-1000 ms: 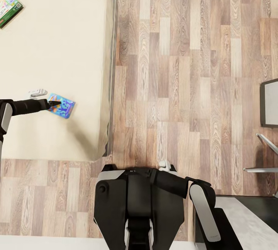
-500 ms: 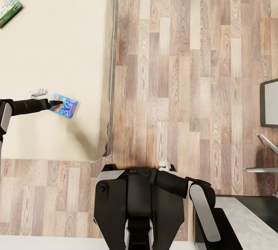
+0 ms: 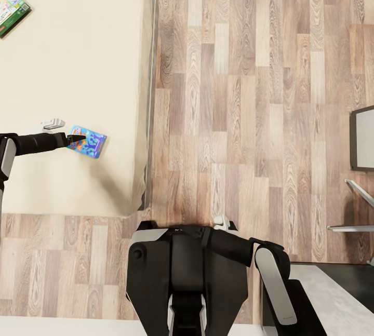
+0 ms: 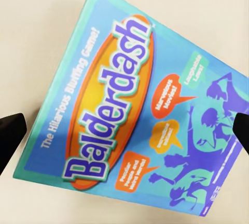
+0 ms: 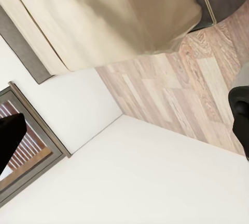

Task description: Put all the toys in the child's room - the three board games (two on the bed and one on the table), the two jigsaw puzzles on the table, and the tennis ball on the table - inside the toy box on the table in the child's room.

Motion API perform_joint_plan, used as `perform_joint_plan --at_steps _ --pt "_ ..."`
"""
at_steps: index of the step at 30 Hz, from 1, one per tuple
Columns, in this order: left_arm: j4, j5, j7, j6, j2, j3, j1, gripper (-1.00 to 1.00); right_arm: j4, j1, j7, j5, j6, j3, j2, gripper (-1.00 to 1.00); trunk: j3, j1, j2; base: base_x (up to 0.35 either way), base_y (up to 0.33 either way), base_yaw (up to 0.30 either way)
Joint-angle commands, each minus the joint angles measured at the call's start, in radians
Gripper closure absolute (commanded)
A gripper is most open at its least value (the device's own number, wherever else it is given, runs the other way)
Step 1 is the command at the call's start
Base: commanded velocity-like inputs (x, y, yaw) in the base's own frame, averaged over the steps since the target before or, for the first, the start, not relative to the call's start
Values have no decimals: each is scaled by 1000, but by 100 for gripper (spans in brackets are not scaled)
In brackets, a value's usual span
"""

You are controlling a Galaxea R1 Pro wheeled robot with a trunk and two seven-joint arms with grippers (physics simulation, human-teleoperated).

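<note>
Reaching for the blue game (image 3: 87,141) at lower left on the bed (image 3: 78,55), left gripper (image 4: 124,130) spread wide around it. Next: squeeze, lift, carry to toy box.

My left gripper (image 3: 78,140) has slid forward a touch. The blue board game (image 3: 88,142) ahead of it shifted along.

At the bottom centre of the head view the trunk (image 3: 187,279) is matte black with pale grey shoulder panels. The right arm (image 3: 270,273) is black with a long light-grey forearm cover. The left arm (image 3: 31,144) is a black tube ending in dark fingers (image 3: 75,140).
</note>
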Motion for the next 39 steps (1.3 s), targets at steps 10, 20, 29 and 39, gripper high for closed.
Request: perform_joint_plan --at_steps 10,20,29,39 --pt "-1 -2 -21 26 0 5 0 -100 0 0 9 9 3 0 0 -100 -1 1 -2 0 0 0" --pt "-1 -4 -101 34 -1 3 0 -100 0 0 9 9 3 0 1 -100 -1 1 -2 0 0 0" --pt "-1 -3 -104 51 -2 3 0 -100 0 0 9 9 3 0 1 -100 -1 1 -2 0 0 0" --pt "-1 -2 -106 58 -3 5 0 -100 0 0 10 9 3 0 0 -100 -1 1 -2 0 0 0"
